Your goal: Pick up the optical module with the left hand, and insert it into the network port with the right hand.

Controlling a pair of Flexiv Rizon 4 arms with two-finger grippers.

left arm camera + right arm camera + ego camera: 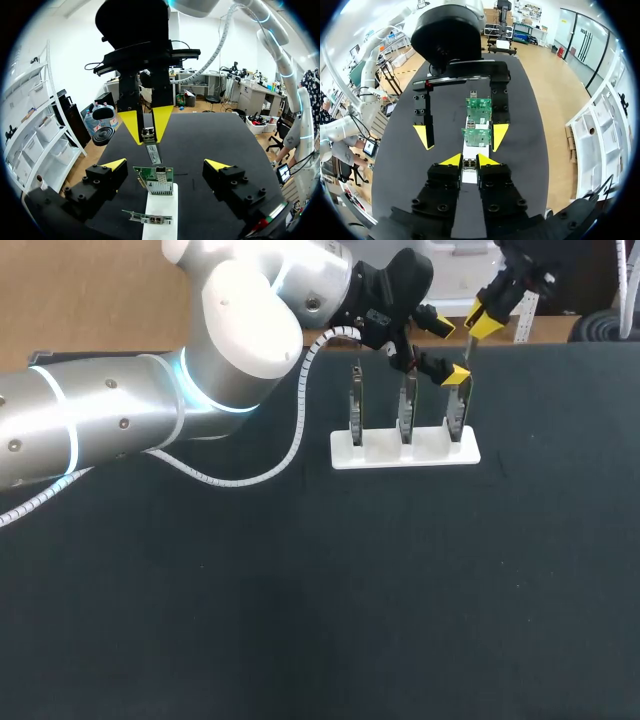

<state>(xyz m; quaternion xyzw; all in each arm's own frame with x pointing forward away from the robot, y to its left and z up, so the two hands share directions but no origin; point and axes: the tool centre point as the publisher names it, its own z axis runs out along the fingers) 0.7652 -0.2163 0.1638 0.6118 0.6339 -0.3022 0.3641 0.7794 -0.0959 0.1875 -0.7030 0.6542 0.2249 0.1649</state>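
Observation:
The optical module (151,144), a slim metal piece, hangs tip-down in my right gripper (486,320), which is shut on it above the rightmost of three upright green network boards (457,416). In the right wrist view the module (469,170) sits between the yellow tips of this gripper (469,160), just short of the nearest board (478,136). My left gripper (451,350) is open and holds nothing. Its yellow tips straddle that same board (156,180) without touching it, one on each side in the left wrist view (165,165).
A white rack (405,453) at the back of the black table (300,600) holds the three boards in a row. My bulky left arm (150,410) reaches across the back left. The front of the table is bare cloth.

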